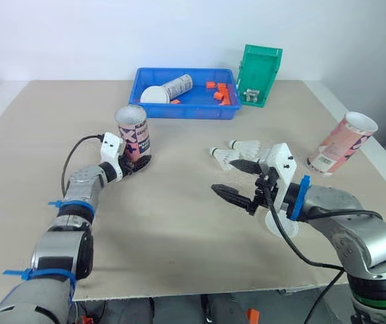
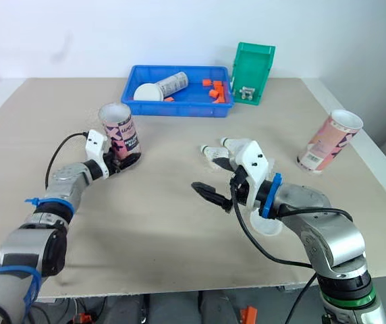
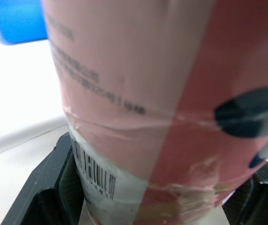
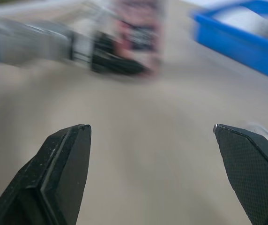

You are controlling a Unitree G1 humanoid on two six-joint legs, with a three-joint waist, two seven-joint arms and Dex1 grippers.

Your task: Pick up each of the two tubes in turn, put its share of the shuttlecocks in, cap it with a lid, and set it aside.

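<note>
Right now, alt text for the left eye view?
The left claw grips the base of an upright pink tube; the right claw hangs open beside two shuttlecocks. A second tube sits at the table's right edge, a blue tray behind.

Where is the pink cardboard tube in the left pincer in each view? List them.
Left eye view: pink cardboard tube left of centre, in the left pincer.
Right eye view: tube left of centre.
Left wrist view: tube close up, clamped.
Right wrist view: tube blurred, far off.
Shared landmark: blue plastic tray behind it.
</note>
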